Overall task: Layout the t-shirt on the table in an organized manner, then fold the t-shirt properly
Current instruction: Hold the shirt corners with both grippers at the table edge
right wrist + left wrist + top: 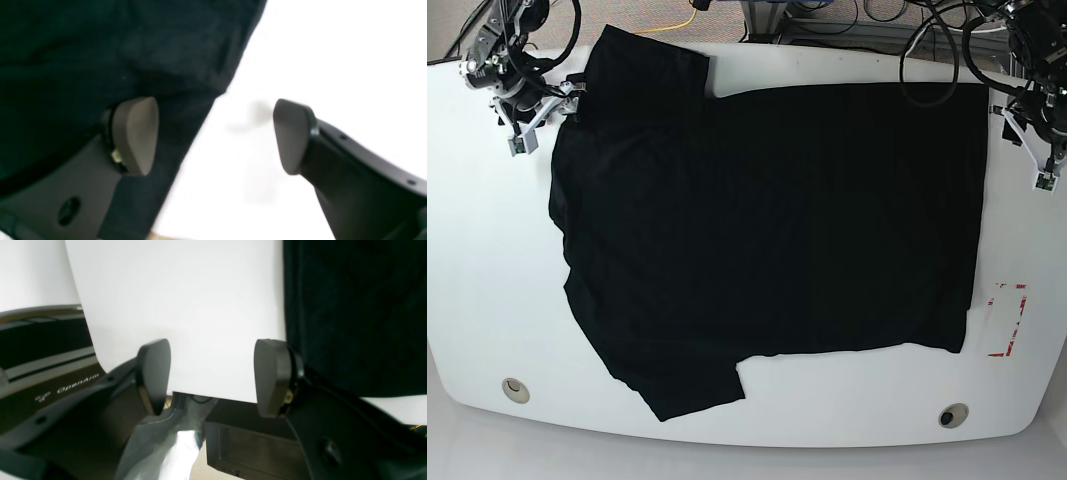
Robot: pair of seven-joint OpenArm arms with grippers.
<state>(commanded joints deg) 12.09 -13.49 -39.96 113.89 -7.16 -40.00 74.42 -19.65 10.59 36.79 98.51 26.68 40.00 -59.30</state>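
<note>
Base view, L to R: right gripper (565, 100) sits at the far-left corner of the table (487, 280), jaws spread, one finger (135, 135) over the t-shirt (767, 230) sleeve edge, the other over bare white; nothing pinched. A grey grommet hole (515, 389) lies near the front-left edge. T-shirt lies spread flat across the middle, sleeves toward the left. Second grommet (953, 415) front-right, red dashed mark (1007, 320) just beside the hem. Left gripper (1017, 105) at far right, fingers released w/ shirt edge beside it. Cables (932, 50) hang behind.
</note>
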